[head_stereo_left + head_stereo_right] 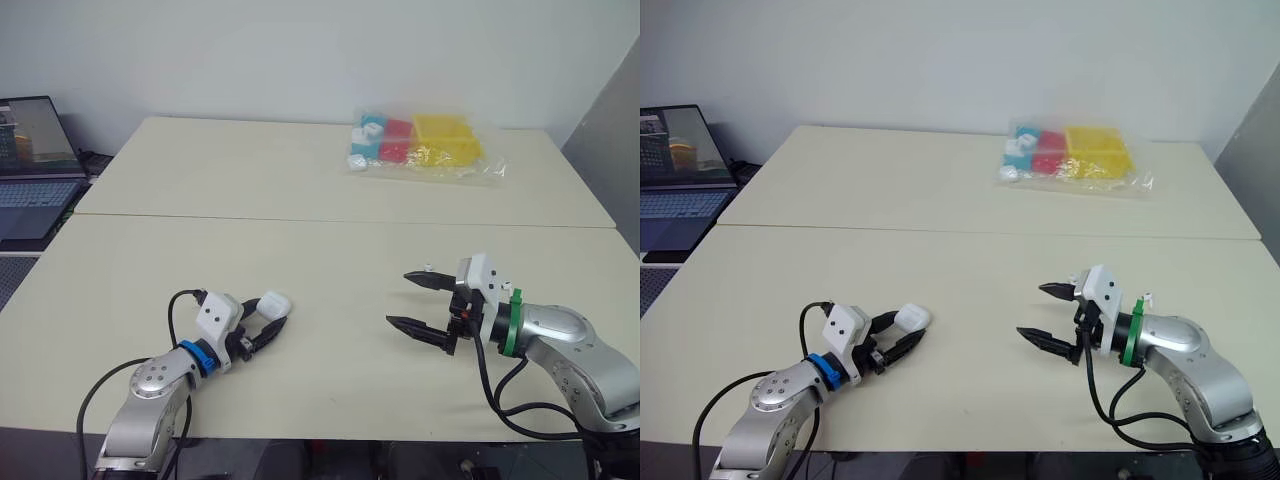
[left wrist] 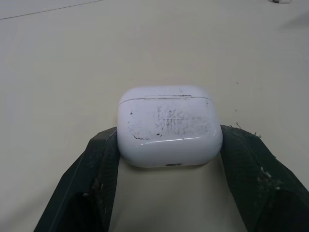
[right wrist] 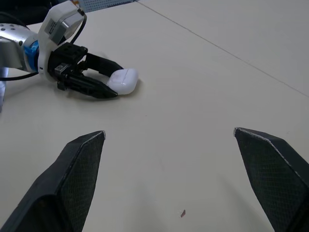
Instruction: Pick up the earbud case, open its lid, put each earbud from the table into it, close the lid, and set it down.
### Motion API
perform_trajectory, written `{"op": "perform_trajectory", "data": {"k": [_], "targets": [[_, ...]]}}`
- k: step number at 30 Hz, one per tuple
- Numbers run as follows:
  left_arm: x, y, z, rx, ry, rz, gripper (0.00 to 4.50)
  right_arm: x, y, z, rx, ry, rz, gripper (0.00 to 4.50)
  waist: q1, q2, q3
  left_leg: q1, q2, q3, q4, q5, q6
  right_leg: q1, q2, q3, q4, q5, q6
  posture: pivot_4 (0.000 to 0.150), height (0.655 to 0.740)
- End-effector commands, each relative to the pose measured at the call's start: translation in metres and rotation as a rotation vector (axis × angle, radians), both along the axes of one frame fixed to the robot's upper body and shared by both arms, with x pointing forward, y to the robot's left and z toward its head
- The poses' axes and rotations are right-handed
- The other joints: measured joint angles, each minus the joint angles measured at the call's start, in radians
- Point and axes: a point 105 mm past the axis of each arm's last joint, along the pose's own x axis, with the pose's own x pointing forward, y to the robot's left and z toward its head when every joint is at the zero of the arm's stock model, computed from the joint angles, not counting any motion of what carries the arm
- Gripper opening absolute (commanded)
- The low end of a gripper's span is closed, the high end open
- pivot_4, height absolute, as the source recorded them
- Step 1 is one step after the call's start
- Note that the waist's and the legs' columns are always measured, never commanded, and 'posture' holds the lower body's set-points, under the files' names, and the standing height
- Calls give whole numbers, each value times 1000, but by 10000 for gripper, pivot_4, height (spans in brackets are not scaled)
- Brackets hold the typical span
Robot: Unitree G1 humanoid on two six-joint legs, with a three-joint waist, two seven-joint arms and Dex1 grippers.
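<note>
The left pincer (image 1: 271, 319) is at the near left of the worktop (image 1: 330, 250), closed onto the earbud case (image 1: 273, 303). In the left wrist view, one black finger (image 2: 102, 166) presses each side of the case's lower body. The earbud case is white with rounded corners and carries dark scuff marks on its upper face. Its lid is shut, with the lid seam showing as a thin line near the end that points away from the pincer. The case lies low against the worktop surface, protruding beyond the fingertips toward the right. The right pincer (image 1: 399, 298) is at the near right of the worktop, well apart from the case, with its fingertips aimed left toward it. Its jaws are spread wide and hold nothing, and bare worktop shows between them in the right wrist view. A clear bag of coloured blocks (image 1: 425, 145), in yellow, red and blue, lies at the far right of the worktop. An open laptop (image 1: 35, 165) stands beyond the far left edge of the worktop.
</note>
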Motion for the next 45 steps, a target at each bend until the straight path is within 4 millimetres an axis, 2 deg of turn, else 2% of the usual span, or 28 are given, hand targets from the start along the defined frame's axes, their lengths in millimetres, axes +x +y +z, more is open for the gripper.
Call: {"op": "perform_trajectory", "data": {"k": [1,4,9,14,18,22,25,28,31,34,38,41,45], "targets": [[-3,-7,-1,-9,-1,-26,27592,-5,5,13,6,-63,34,45000,0,0,0,0,0,0,0,0,0,0,0,0,0,0,0,1500,7400],[-2,-5,0,-5,-1,-16,27592,-4,6,15,8,-68,34,45000,0,0,0,0,0,0,0,0,0,0,0,0,0,0,1,1500,7400],[7,3,14,20,-42,-28,27592,-6,8,18,19,-70,45,45000,0,0,0,0,0,-1,0,0,0,0,0,-1,0,-1,1,1500,7400],[22,8,33,25,-61,-105,27592,-16,18,35,-49,-253,195,45000,0,0,0,0,0,-1,0,0,0,0,1,-2,1,-1,2,1500,7400],[32,-3,48,61,-116,-220,27592,-26,21,46,-22,-263,271,45000,0,0,1,0,0,0,0,0,0,0,1,-2,0,-1,2,1500,7400],[48,-8,65,72,-168,-271,27592,-24,18,49,-40,-248,268,45000,1,0,1,-1,-1,-2,0,0,0,0,1,-2,0,1,-1,1500,7400],[57,-17,84,95,-227,-354,27592,-11,11,55,25,-150,173,45000,0,0,1,-1,-1,-1,1,0,0,0,1,-2,0,1,-1,1500,7400],[58,-48,114,171,-383,-570,27592,18,-1,80,243,83,34,45000,0,-1,2,-1,-1,-1,1,0,0,0,1,-1,2,2,-2,1500,7400],[57,-62,126,205,-471,-664,27592,29,-4,89,266,163,-17,45000,0,-2,2,-1,-1,-1,2,0,0,1,1,-1,1,3,-2,1500,7400],[56,-86,144,247,-651,-762,27592,37,-4,96,276,309,-31,45000,0,-1,2,-1,-1,0,0,0,0,0,1,-1,1,2,-2,1500,7400],[57,-99,145,291,-769,-795,27592,28,1,84,235,472,5,45000,1,-1,2,-7,-1,-1,0,0,0,-6,1,-2,2,2,-2,1500,7400],[54,-106,147,296,-825,-823,27592,31,5,79,228,521,-29,45000,-5,-2,2,-17,-1,1,2,0,1,-18,1,0,5,3,-2,1500,7400],[46,-116,146,302,-863,-891,27592,30,23,85,284,536,20,45000,-5,-2,2,-18,-1,0,2,0,1,-19,2,0,6,3,-2,1500,7400]]}}
